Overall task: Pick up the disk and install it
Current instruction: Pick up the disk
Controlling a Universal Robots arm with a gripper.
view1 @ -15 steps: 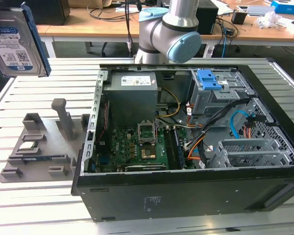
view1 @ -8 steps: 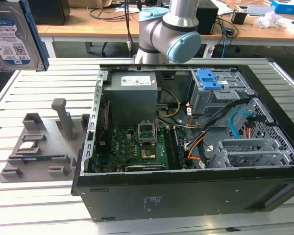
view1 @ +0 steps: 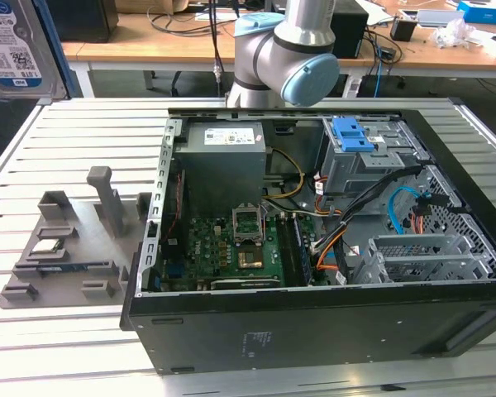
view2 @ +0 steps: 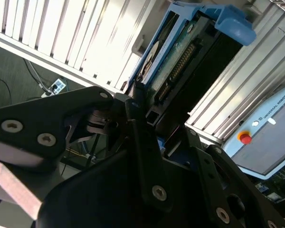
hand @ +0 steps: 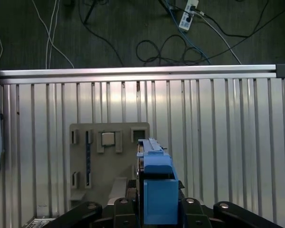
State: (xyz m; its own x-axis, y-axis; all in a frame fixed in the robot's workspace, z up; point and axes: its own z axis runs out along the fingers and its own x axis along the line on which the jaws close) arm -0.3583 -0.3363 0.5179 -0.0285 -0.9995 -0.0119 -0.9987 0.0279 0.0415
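Disk [hand: 152,154] is off the desk [hand: 228,142], pinched in the hand [hand: 154,206]: pick done, install not yet.
Fingers clamp its blue carrier above the grey fixture [hand: 85,190]; I judge the install calls for squaring it to the bay [view1: 347,169] in the case [view1: 314,331].

Robotics lab: slotted aluminium bench [view1: 66,124], open computer case [view1: 314,327], cable-strewn desks [view1: 132,41] behind.

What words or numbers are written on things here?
Only the pendant lettering reads clearly enough to quote.
Label on the disk: barcodes and print, blurred.
Label on the power-supply box: too small.
Print on the side of the computer case: too small.
Lettering along the pendant edge: UNIVERSAL ROBOTS.
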